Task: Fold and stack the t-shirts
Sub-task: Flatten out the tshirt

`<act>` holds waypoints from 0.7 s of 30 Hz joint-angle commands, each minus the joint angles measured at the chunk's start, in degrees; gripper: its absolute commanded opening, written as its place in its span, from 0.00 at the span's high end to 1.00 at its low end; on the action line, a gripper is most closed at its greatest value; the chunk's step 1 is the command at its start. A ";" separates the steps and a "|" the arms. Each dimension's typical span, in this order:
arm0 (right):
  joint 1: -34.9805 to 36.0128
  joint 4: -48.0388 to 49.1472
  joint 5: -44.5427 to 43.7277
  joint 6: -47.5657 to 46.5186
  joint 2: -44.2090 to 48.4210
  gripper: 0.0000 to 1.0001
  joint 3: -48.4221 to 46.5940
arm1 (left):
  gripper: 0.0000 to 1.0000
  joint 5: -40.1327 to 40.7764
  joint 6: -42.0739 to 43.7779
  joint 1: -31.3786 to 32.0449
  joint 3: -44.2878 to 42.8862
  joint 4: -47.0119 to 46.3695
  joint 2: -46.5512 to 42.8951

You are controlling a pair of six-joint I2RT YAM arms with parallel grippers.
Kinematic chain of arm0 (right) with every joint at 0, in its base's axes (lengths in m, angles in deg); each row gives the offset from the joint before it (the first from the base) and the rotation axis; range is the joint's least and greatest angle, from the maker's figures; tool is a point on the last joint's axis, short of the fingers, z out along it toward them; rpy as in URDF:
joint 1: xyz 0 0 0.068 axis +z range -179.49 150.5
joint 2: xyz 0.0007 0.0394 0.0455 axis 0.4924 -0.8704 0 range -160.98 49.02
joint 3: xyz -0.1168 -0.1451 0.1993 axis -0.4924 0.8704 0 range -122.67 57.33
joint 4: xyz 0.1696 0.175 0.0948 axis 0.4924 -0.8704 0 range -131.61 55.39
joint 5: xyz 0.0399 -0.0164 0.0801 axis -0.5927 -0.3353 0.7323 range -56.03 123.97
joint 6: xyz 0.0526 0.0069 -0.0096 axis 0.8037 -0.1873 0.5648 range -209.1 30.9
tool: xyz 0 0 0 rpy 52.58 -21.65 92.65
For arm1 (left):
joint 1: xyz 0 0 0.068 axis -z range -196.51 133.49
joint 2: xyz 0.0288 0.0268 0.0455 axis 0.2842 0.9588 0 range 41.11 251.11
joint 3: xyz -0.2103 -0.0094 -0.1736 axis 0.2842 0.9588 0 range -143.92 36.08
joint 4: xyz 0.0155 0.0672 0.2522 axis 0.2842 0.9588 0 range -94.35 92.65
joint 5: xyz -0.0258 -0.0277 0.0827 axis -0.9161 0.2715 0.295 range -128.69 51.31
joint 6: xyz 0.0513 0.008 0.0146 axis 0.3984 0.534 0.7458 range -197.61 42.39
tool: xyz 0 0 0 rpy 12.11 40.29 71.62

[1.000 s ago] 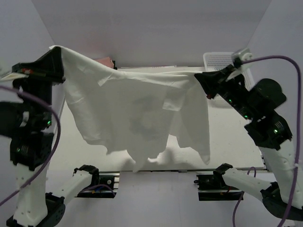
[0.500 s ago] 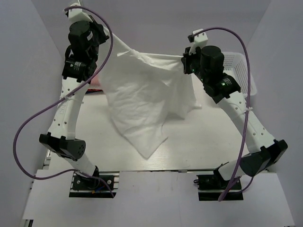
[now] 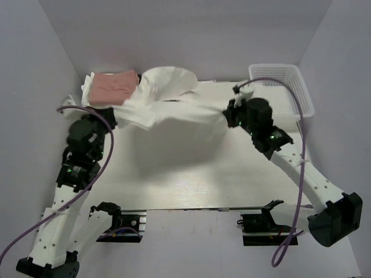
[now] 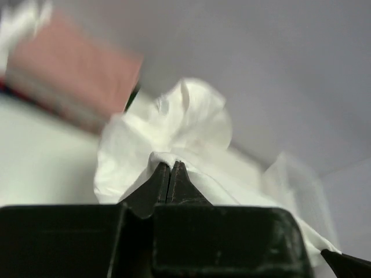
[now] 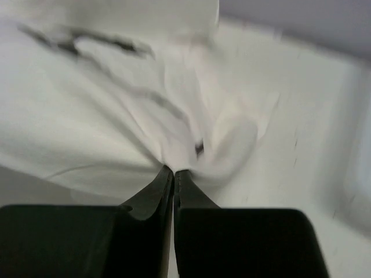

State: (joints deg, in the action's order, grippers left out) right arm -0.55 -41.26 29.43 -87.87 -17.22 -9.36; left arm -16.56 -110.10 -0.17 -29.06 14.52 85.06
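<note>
one white t-shirt (image 3: 174, 113) clamped in left gripper (image 4: 170, 165), right gripper (image 5: 174, 169), one pink t-shirt (image 3: 115, 88)

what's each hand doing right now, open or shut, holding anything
Left hand: shut, pinching an edge of the white t-shirt.
Right hand: shut, pinching the same white t-shirt at its other side.

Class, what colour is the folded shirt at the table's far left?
The folded shirt is dusty pink, best seen in the top external view.
</note>
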 commanded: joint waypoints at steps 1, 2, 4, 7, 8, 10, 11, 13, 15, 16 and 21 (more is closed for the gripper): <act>0.05 -2.57 -0.30 7.28 2.06 1.00 12.68 | 1.00 -1.37 -15.56 -0.34 12.56 12.93 0.45; 0.14 -2.92 1.18 9.38 2.69 1.00 15.08 | 1.00 -5.04 -16.63 -0.34 14.59 12.94 -2.08; 0.06 -3.97 3.64 12.90 4.10 0.99 22.54 | 0.95 -7.09 -17.51 0.45 16.80 15.03 -4.21; 0.14 -5.56 15.78 16.17 3.48 0.72 26.62 | 0.47 -11.14 -18.84 0.45 17.51 16.47 -7.29; 0.23 -5.65 18.31 16.08 2.96 0.42 26.71 | 0.14 -11.14 -17.97 0.45 17.51 16.46 -7.90; -0.03 -6.70 19.30 15.47 2.69 0.10 26.45 | 0.00 -10.53 -17.96 0.45 17.51 16.46 -7.91; -0.12 -7.40 19.04 15.12 2.52 0.09 26.36 | 0.00 -10.01 -17.96 0.45 17.51 16.46 -7.30; -0.21 -8.54 14.84 15.73 2.52 0.09 24.87 | 0.00 -9.39 -17.35 0.45 17.51 16.46 -4.93; -0.30 -10.20 7.49 17.83 2.69 0.09 23.46 | 0.00 -9.39 -16.47 0.45 16.02 16.46 -2.65; -0.38 -10.83 4.91 18.88 2.87 0.09 22.93 | 0.00 -9.39 -16.46 0.45 15.40 16.46 -0.29; -2.23 -10.14 -8.90 26.26 4.36 0.09 25.29 | 0.00 -14.21 -10.15 0.45 16.88 6.11 9.03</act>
State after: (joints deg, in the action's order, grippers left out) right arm -1.38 -51.71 30.72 -67.15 -14.57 16.14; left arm -27.01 -124.44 0.20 -12.30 27.53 89.82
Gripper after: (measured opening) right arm 0.907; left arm 0.991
